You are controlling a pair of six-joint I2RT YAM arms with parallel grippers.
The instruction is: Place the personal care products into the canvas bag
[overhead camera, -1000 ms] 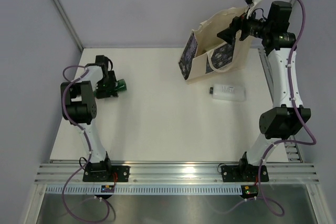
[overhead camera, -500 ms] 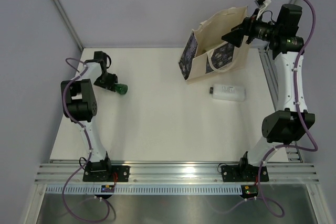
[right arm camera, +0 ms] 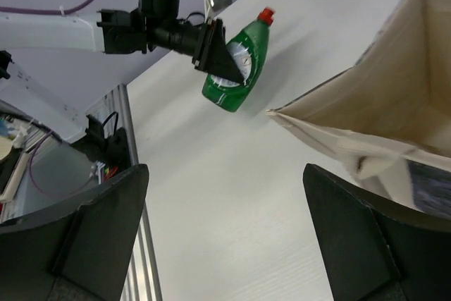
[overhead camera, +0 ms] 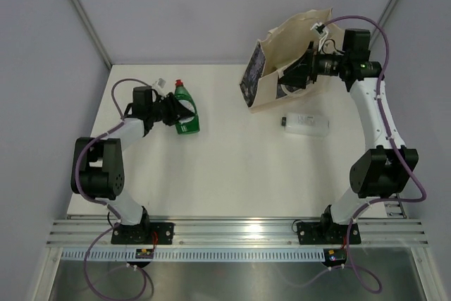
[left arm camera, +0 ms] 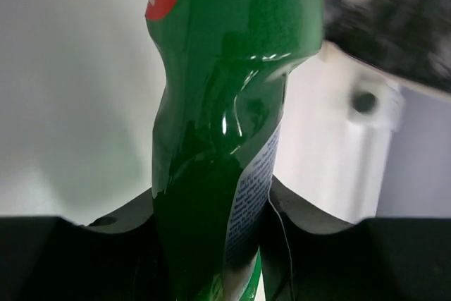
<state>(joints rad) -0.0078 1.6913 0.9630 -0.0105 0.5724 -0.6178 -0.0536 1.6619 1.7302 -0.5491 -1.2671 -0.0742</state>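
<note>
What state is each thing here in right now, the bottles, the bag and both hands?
left hand: shut on the green bottle.
right hand: open, empty, by the bag.
green bottle: gripped, cap on.
clear bottle: lying on its side, untouched.
bag: upright, mouth open.

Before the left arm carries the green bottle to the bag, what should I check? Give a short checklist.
1. Left gripper shut on green bottle: ok.
2. Canvas bag mouth open: ok.
3. Right gripper away from bag mouth: not ok, it hangs open by the front rim.
4. Room left inside bag: cannot tell.
5. Clear bottle off the path: likely ok, it lies flat on the table.
</note>
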